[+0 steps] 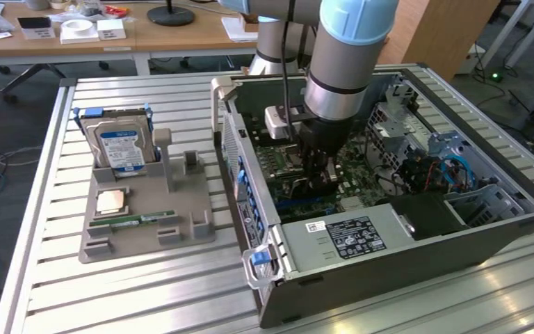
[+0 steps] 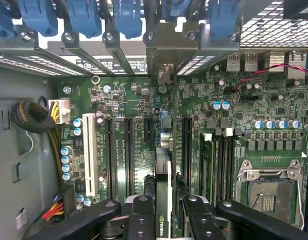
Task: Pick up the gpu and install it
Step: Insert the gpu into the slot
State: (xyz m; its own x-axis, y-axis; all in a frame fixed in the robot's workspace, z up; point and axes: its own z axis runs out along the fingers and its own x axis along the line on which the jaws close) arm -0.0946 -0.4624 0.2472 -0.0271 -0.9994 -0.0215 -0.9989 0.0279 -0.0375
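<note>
The gpu (image 2: 162, 200) is pinched edge-on between the tool's (image 2: 164, 220) fingers, low over the motherboard (image 2: 144, 100) inside the open case (image 1: 489, 236). If misaligned with a slot (image 2: 130, 150), its connector could be jammed or bent.

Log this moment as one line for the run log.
gripper: shut on gpu | place: inside computer case, over motherboard slots | gpu: edge-on, lowered toward slot

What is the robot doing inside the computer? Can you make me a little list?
Arm: reaching down into the open grey computer case
Pincer: shut on the thin flat black gpu card, held edge-on
Below the card: green motherboard with long black slots
Grey holder tray: blue-labelled silver hard drive standing upright, narrow green memory stick lying flat
</note>
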